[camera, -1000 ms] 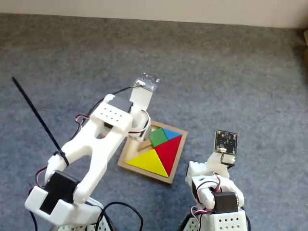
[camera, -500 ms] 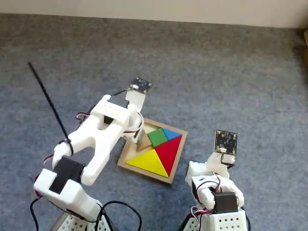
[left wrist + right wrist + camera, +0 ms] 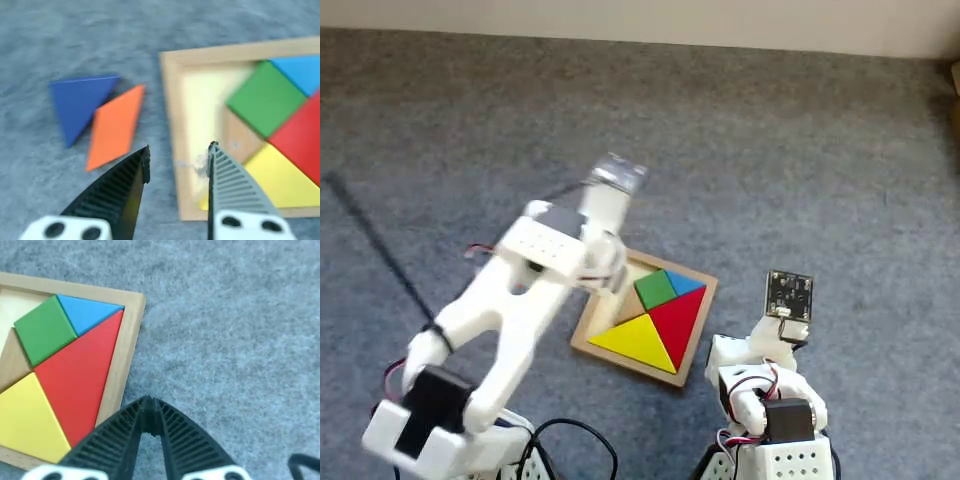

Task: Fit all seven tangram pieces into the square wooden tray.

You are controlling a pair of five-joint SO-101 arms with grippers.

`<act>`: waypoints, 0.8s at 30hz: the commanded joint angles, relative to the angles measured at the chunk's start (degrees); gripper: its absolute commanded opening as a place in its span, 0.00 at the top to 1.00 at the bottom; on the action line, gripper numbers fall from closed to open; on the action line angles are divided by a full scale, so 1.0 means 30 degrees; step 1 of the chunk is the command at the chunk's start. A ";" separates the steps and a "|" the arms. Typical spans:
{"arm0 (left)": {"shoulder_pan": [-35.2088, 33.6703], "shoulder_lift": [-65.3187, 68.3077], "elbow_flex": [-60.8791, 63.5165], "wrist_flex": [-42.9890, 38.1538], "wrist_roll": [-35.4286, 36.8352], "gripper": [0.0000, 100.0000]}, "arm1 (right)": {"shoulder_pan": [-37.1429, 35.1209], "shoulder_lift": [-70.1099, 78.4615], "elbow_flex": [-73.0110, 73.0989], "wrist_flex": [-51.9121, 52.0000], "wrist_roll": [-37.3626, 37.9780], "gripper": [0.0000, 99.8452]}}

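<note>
Hanging with its two fingers apart and nothing between them, the left claw is straddling one rim of the square wooden tray. One fingertip is sitting over the grey tabletop outside the frame, and the other is sitting over the tray's inside, above its bare, pale cream floor. Beyond that cream floor, a green square is lying against a light blue triangle and a red triangle, with a yellow triangle beside the red one. A brownish triangular patch is showing among them; whether it is a piece or bare wood I cannot tell. Outside the tray, near the rim, a dark blue triangle and an orange parallelogram are lying flat on the tabletop, touching each other. The right claw is resting with its fingers pressed together, gripping nothing, over the tabletop just beside the tray rim that is running along the red triangle. In the high view, the right arm is sitting folded near its base, beside the tray.
</note>
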 commanded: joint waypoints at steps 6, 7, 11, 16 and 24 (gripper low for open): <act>-0.5084 -0.1802 0.0601 0.0000 -0.3311 0.81 | -0.0190 -0.0396 0.2916 0.0161 -0.0176 0.99; -0.5348 -0.1538 0.0513 0.0000 -0.3487 0.80 | -0.0190 -0.0396 0.2916 0.0161 -0.0176 0.99; -0.5641 0.0571 0.0454 -0.1260 -0.3604 0.71 | -0.0190 -0.0396 0.2916 0.0161 -0.0176 0.99; -0.5612 0.3385 -0.1509 -0.1055 -0.3634 0.72 | -0.0190 -0.0396 0.2916 0.0161 -0.0176 0.99; -0.5524 0.7077 -0.4205 -0.0674 -0.3546 0.73 | -0.0190 -0.0396 0.2916 0.0161 -0.0176 0.99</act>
